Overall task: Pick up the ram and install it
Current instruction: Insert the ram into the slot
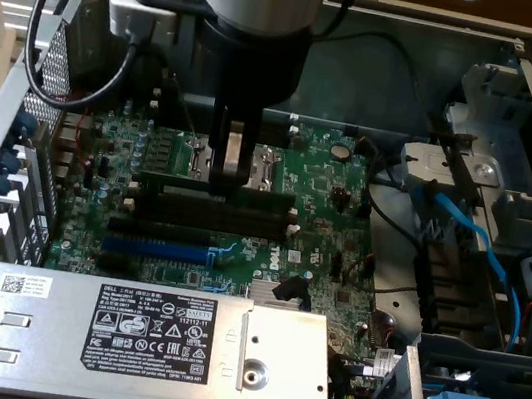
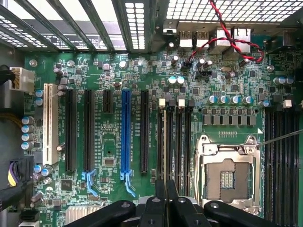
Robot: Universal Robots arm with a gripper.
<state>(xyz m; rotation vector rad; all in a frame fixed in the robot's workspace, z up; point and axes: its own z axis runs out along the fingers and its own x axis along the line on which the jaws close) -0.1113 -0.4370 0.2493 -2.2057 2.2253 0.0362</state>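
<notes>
Ram stands on edge along the black slots of the motherboard; your claw is pinched nearly closed on its top edge.

black rectangular label on the silver metal power-supply box: "DELL" in white, fine print unreadable
green motherboard: white "DELL" logo
white sticker on that box: barcode, print too small to read

The arm's gripper stands over the green motherboard, its fingers pinching the top edge of the long thin dark-green ram, on edge beside a long black memory slot.
</notes>
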